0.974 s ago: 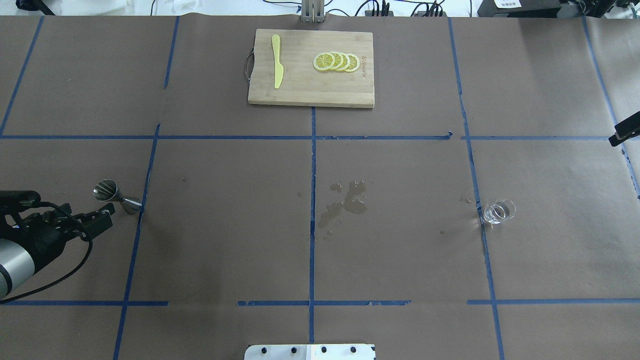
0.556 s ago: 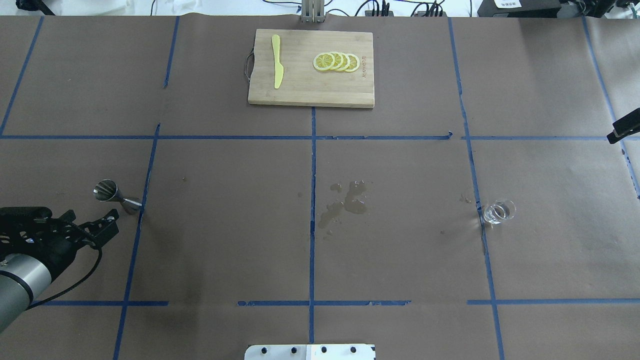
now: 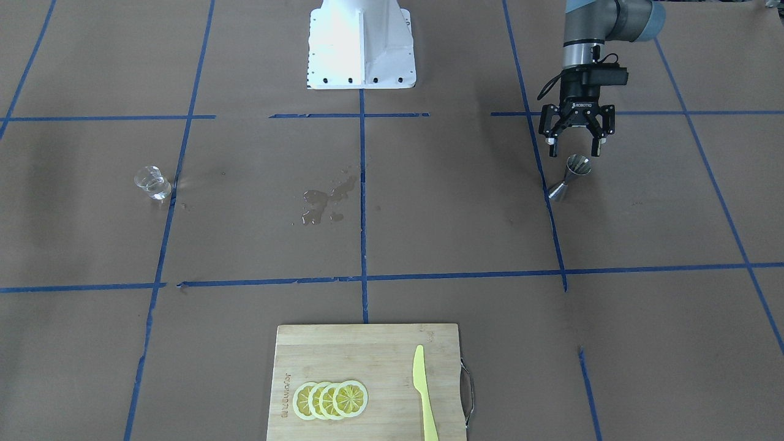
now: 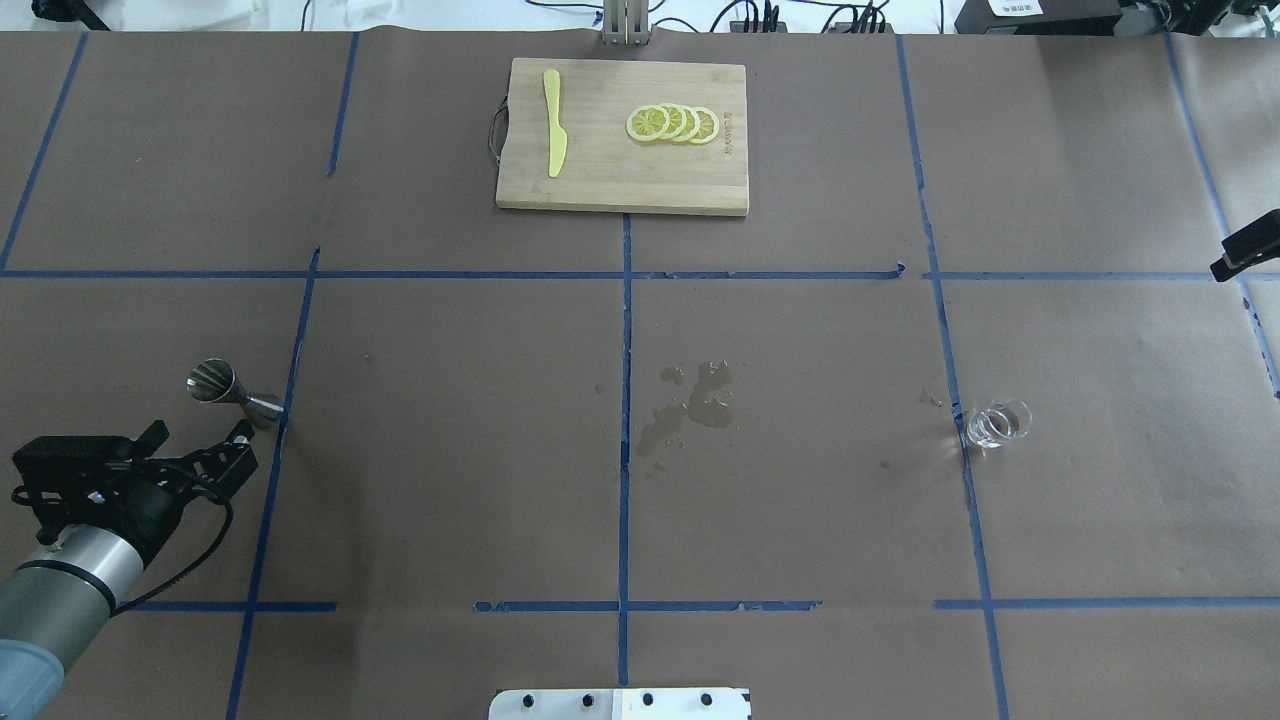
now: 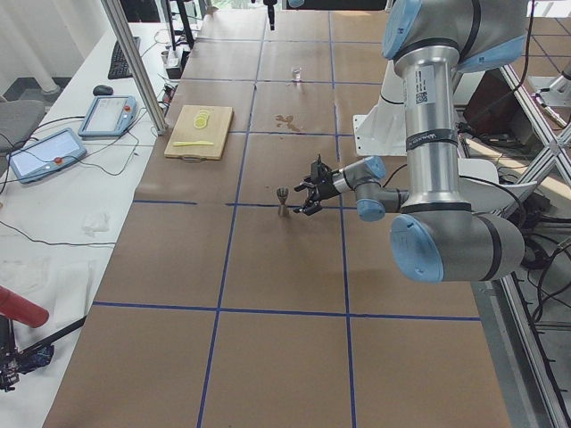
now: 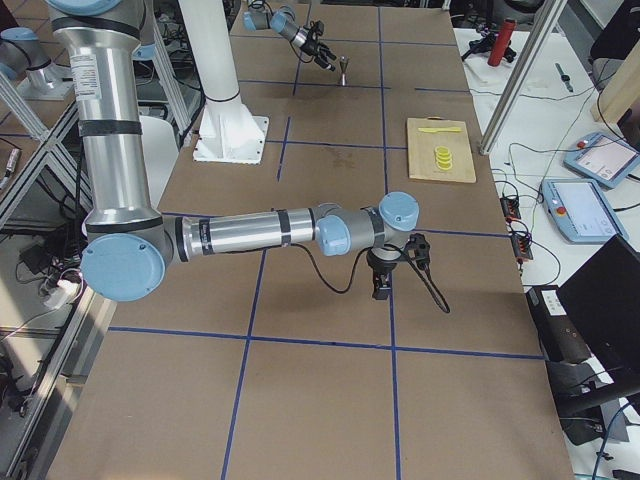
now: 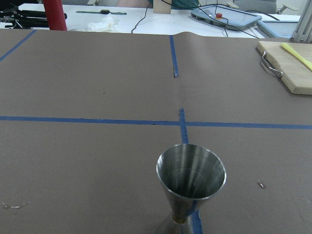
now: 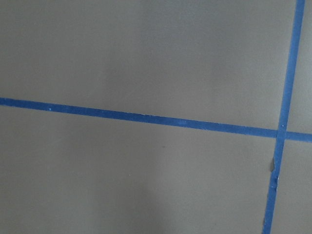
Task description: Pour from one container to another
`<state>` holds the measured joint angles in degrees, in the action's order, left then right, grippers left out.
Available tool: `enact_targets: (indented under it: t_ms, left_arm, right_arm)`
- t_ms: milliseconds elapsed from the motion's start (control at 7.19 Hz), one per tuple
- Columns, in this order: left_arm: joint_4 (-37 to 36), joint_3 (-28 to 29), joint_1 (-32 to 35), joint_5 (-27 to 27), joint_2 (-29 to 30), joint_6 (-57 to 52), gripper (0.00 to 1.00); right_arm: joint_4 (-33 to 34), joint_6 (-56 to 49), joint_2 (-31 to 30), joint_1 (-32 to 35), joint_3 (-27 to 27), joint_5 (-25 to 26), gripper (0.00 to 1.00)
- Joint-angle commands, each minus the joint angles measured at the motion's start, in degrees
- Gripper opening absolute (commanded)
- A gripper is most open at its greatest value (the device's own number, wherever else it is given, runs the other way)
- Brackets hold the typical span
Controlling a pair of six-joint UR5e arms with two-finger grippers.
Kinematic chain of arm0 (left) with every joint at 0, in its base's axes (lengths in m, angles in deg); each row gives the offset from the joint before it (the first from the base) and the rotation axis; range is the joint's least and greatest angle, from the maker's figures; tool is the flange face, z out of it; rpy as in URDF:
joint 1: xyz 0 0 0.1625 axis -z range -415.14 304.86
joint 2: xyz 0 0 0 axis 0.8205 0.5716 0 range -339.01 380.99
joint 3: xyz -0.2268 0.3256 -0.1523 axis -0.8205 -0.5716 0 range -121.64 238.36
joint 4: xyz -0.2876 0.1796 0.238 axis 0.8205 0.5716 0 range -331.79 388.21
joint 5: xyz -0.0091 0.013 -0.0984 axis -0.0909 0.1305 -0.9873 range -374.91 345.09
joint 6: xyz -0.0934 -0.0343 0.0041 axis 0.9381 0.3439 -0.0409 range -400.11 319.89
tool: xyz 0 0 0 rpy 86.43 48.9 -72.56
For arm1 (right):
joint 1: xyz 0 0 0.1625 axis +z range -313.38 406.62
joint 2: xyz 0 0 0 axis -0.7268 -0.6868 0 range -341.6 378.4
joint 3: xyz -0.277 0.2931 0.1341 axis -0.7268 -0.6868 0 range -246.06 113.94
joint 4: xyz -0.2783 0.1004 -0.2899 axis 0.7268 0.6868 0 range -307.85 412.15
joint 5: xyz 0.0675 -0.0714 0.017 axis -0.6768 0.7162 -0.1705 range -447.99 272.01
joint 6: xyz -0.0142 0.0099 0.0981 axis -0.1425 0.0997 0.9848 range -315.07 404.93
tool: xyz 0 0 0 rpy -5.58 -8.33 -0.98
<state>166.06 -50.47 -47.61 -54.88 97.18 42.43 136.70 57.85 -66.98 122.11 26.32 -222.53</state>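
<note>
The steel hourglass jigger (image 4: 235, 392) stands upright on a blue tape line at the table's left; its open top cone (image 7: 191, 175) fills the lower middle of the left wrist view. My left gripper (image 3: 574, 152) is open just on the robot's side of the jigger (image 3: 571, 177), with nothing between its fingers. It also shows as the left gripper (image 4: 200, 437) in the overhead view. The clear glass cup (image 4: 997, 423) stands alone at the right, also seen as the glass cup (image 3: 152, 182). My right gripper (image 6: 385, 285) hangs over bare paper far from the cup. Only its black edge (image 4: 1245, 247) shows overhead, and I cannot tell its state.
A wooden cutting board (image 4: 620, 195) lies at the far centre, carrying lemon slices (image 4: 672, 123) and a yellow plastic knife (image 4: 553, 125). A wet spill (image 4: 690, 405) marks the paper in the middle. The robot's white base (image 3: 361, 43) is at the near edge.
My left wrist has turned and the gripper has shifted slightly right, so its open fingers now face the jigger. The right gripper's edge has crept a little further from the robot.
</note>
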Motion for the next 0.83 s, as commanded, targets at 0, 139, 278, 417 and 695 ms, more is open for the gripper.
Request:
enact_targets:
  t_ms: [0, 139, 278, 417, 695]
  left_arm:
    - [0.14, 4.13, -0.05, 4.08, 3.35, 0.08, 0.99]
    - [0.14, 5.36, -0.05, 4.46, 3.61, 0.08, 0.99]
    - [0.32, 6.68, -0.05, 7.33, 4.57, 0.08, 0.99]
    - [0.32, 7.04, -0.05, 7.79, 4.67, 0.08, 0.99]
    - [0.32, 8.53, -0.23, 8.59, 5.11, 0.08, 0.99]
  right_arm:
    - [0.0, 0.0, 0.04, -0.07, -0.18, 0.07, 1.0]
    - [0.0, 0.0, 0.04, 0.01, -0.27, 0.07, 1.0]
    - [0.0, 0.0, 0.13, 0.01, -0.18, 0.07, 1.0]
    - [0.0, 0.0, 0.21, 0.01, -0.18, 0.07, 1.0]
    - [0.0, 0.0, 0.21, 0.01, -0.27, 0.07, 1.0]
